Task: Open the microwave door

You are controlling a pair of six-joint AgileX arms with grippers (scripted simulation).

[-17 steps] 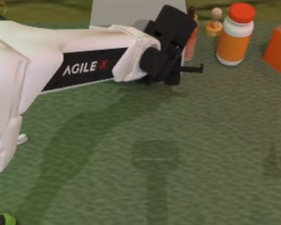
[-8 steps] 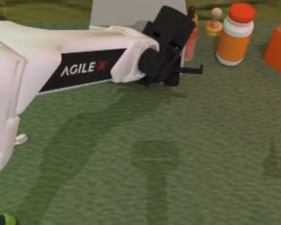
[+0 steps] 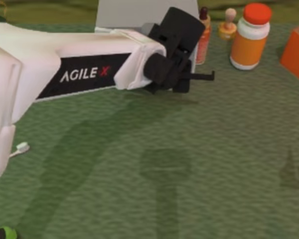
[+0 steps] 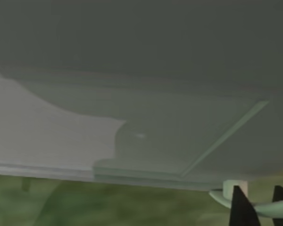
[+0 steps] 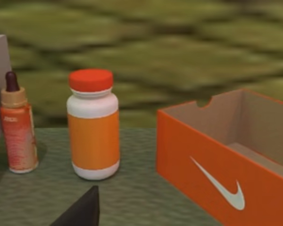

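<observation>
The left arm reaches from the left across the far part of the green counter (image 3: 199, 164); the left tool (image 3: 209, 75) sits at the front right of the microwave (image 3: 139, 12), which stands at the far edge, left of centre; whether this tool is wide or narrow cannot be told. In the left wrist view the microwave door (image 4: 146, 132) fills the frame, its pale handle (image 4: 236, 188) beside the dark fingertips (image 4: 240, 209). Right of the microwave stand a dropper bottle (image 5: 18, 134), a small wooden peg figure (image 3: 228, 24) and a closed orange bottle with red cap (image 5: 93, 125); the orange box (image 5: 217, 165) at the far right is open, its visible interior holding nothing. Of the right tool only a dark finger shows, at the bottom of the right wrist view.
</observation>
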